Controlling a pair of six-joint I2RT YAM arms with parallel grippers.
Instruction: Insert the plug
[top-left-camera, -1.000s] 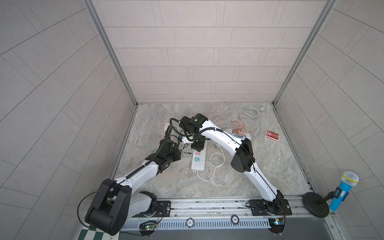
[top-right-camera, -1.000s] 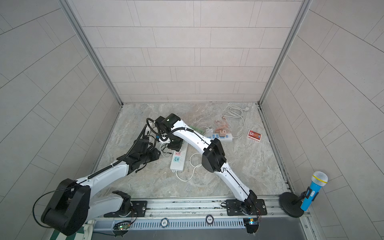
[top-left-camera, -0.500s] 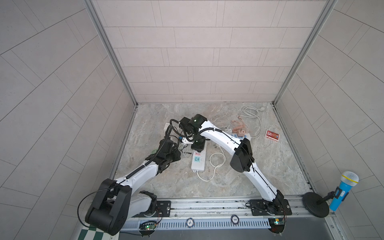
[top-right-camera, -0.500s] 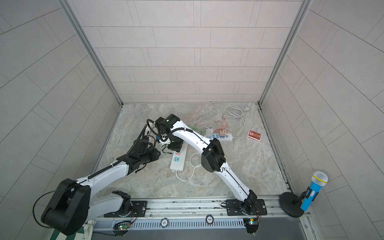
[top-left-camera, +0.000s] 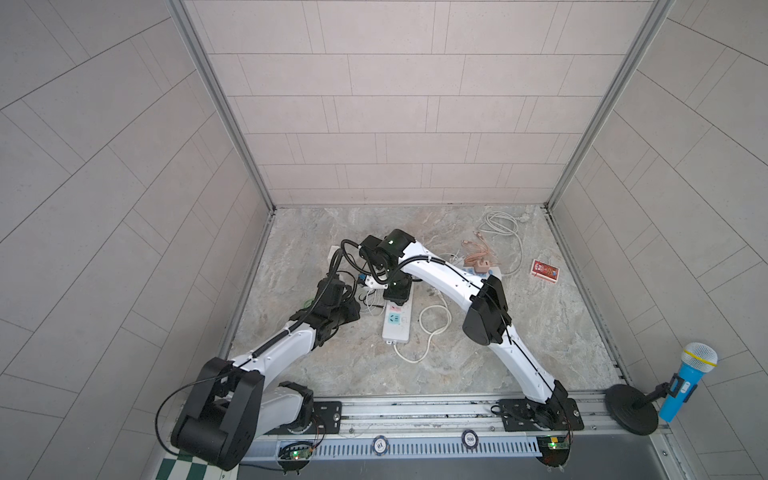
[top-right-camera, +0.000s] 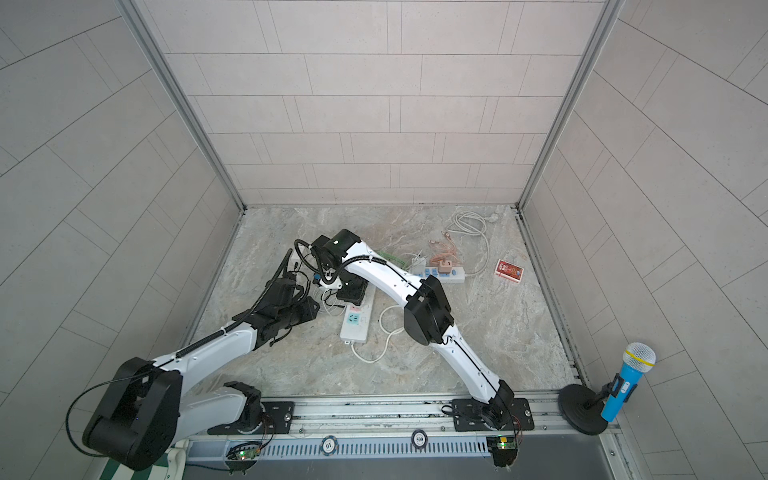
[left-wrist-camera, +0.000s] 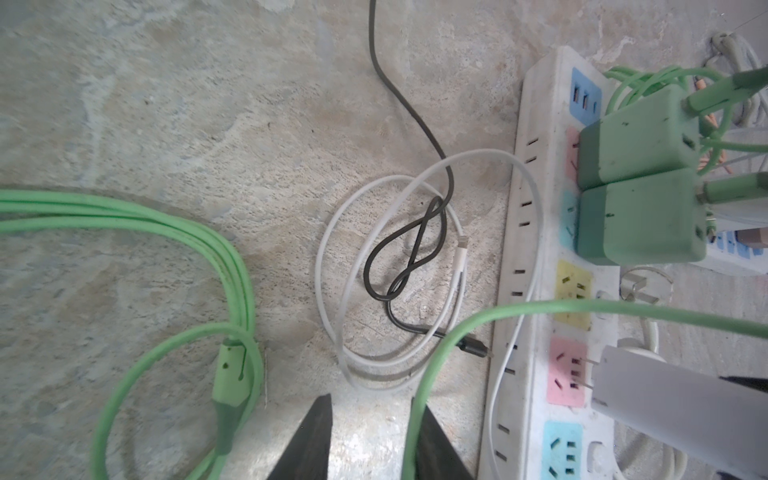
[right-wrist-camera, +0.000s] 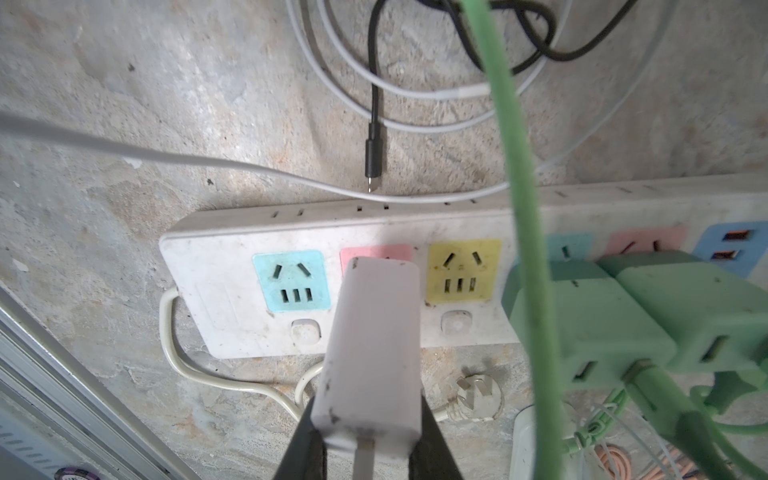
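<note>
**Plug at the socket.** The white plug (right-wrist-camera: 374, 332), clamped at its cord end by the right gripper (right-wrist-camera: 368, 432), stands at the pink socket (left-wrist-camera: 565, 374) of the white power strip (right-wrist-camera: 232, 299). That socket lies between the strip's blue socket (right-wrist-camera: 293, 280) and yellow socket (right-wrist-camera: 463, 270). The left wrist view shows the prongs reaching the slots with bare metal showing, and the plug's body stands off the strip's face. Past the yellow socket, two green adapters (right-wrist-camera: 590, 328) sit plugged into the strip, and a green cable (right-wrist-camera: 523, 208) crosses above it.

Off the strip's long edge, the left gripper (left-wrist-camera: 372, 436) sits over the stone floor (left-wrist-camera: 166, 104). Its jaws are narrowly parted and clamp nothing, and the green cable runs along the inside of one finger. A black cable (left-wrist-camera: 415, 241) and a white cable (left-wrist-camera: 345, 257) lie looped on the floor between that gripper and the strip.
</note>
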